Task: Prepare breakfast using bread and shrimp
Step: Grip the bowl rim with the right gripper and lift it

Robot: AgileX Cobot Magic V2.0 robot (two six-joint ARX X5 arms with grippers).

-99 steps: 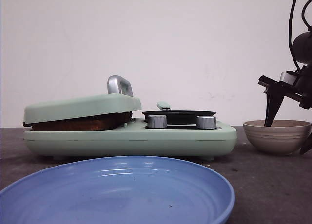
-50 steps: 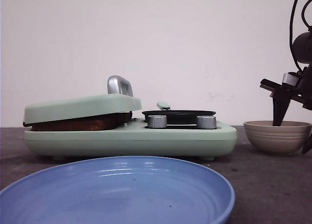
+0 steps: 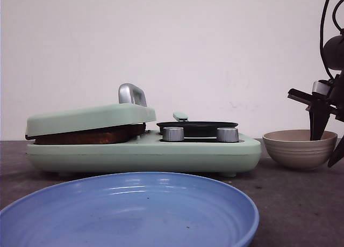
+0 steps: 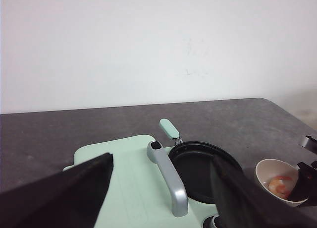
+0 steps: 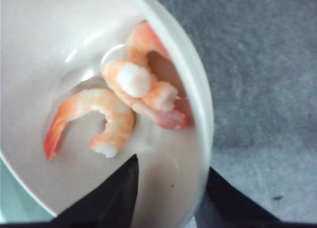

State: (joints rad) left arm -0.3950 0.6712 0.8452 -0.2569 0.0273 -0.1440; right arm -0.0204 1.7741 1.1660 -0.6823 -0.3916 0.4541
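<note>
The right gripper (image 3: 324, 145) hangs at the beige ribbed bowl (image 3: 294, 150), at 3 o'clock of the mint-green breakfast maker (image 3: 142, 153) in the front view. Its jaws stand apart and straddle the bowl's rim: one finger (image 5: 116, 196) is inside the bowl, the other outside, and they grip the rim. Three shrimp (image 5: 124, 106) lie in the bowl, just beyond the inner finger. Browned bread (image 3: 86, 135) sits under the maker's closed lid (image 3: 88, 118), at 9 o'clock of the black frying pan (image 3: 197, 127). The left gripper (image 4: 161, 198) hovers above the maker, wide open and empty. A blue plate (image 3: 129, 215) lies at 6 o'clock
</note>
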